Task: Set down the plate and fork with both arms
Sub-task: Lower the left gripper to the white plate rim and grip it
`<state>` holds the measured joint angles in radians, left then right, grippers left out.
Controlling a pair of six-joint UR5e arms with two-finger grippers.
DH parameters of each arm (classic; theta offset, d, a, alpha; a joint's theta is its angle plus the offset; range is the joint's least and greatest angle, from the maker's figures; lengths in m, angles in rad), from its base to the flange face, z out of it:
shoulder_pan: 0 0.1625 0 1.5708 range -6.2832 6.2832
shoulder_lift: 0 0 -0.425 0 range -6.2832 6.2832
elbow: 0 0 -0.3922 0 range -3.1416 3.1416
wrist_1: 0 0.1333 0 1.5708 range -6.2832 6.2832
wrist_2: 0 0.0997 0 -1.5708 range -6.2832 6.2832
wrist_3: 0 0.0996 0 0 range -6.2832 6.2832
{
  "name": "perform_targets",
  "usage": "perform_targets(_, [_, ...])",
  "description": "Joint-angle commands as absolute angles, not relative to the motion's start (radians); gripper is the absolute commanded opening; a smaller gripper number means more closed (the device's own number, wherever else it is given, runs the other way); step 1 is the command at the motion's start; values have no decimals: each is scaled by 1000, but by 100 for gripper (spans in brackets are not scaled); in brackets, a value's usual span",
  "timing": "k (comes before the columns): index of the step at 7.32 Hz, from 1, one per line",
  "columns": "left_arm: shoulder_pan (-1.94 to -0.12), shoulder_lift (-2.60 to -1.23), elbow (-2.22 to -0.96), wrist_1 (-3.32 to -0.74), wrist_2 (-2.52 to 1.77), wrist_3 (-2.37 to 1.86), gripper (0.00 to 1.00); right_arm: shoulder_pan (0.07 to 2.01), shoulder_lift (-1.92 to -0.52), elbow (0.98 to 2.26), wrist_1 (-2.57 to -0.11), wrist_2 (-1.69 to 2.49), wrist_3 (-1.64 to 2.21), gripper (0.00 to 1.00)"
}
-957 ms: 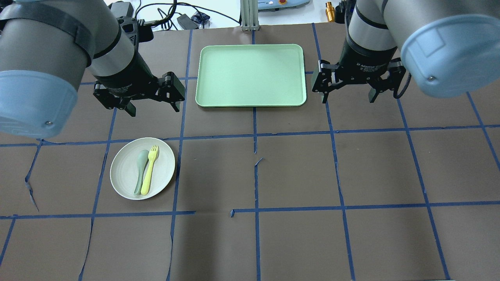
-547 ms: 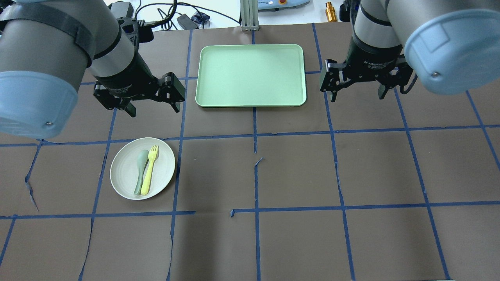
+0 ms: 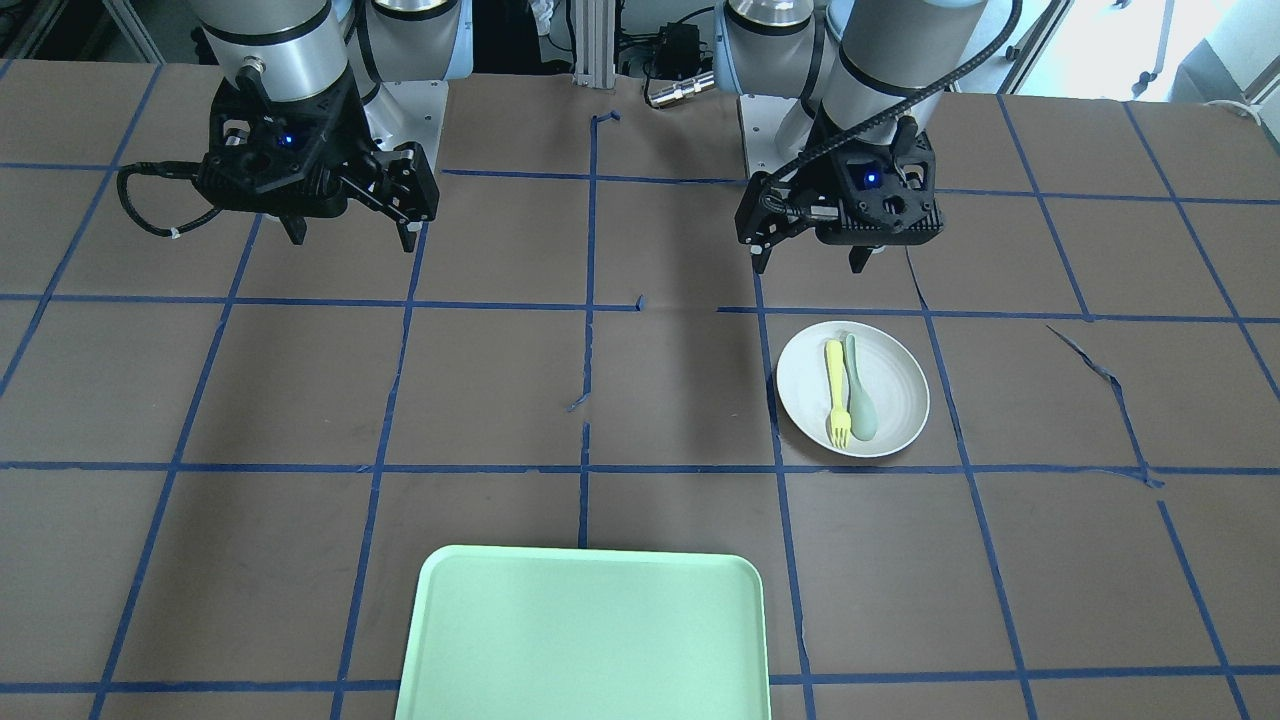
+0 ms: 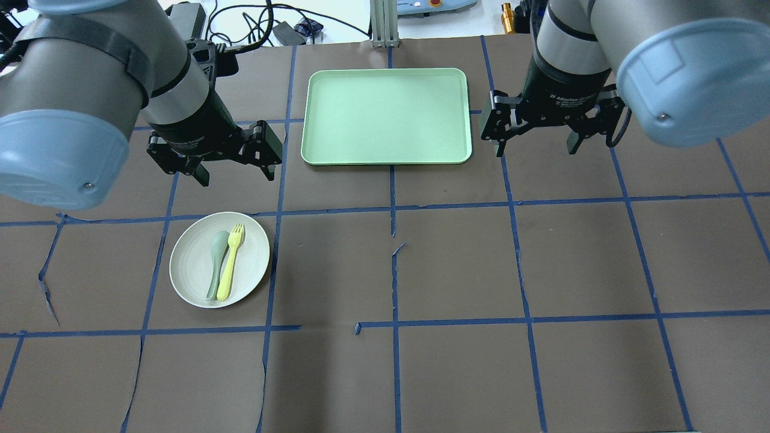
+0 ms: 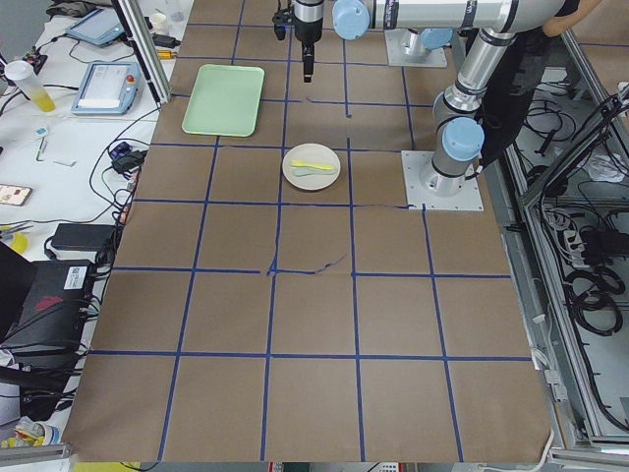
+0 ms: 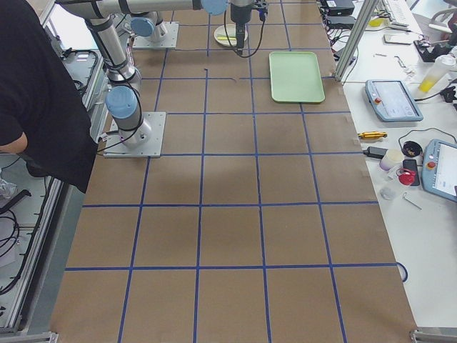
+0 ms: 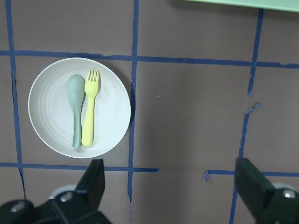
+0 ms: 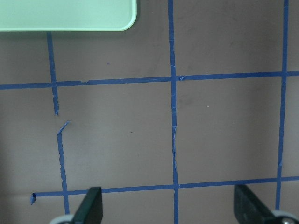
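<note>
The white plate lies on the brown table on my left side. It holds the yellow fork and a grey-green spoon side by side. The left wrist view shows the plate, fork and spoon from above. My left gripper is open and empty. It hovers above the table just to the right of the plate, and also shows in the front view. My right gripper is open and empty, and hovers to the right of the tray.
A mint-green rectangular tray lies at the far middle of the table, between the two grippers. Blue tape lines grid the brown mat. Cables and devices sit beyond the far table edge.
My left gripper has shifted slightly toward the plate. My right gripper moved a little away and to the right, then came back. Plate, fork and spoon have not moved.
</note>
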<state>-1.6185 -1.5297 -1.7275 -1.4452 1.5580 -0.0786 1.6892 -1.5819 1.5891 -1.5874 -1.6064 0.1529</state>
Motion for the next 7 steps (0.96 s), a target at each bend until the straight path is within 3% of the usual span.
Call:
perform_targets(1, [-1451, -1540, -1843, -1372, 1551, 157, 100, 1690, -1580, 1594, -1588, -1600, 153, 100])
perform_targets(4, [-1217, -1604, -2131, -995, 1552, 380, 99, 1690, -1580, 1592, -1589, -1600, 153, 100])
perform_targets(5, [-1144, -1649, -2179, -904, 1545, 434, 97, 1690, -1580, 1591, -1591, -1600, 153, 100])
perform_targets(7, [-1111, -1731, -2187, -867, 1551, 437, 84, 1690, -1580, 1589, -1589, -1600, 152, 100])
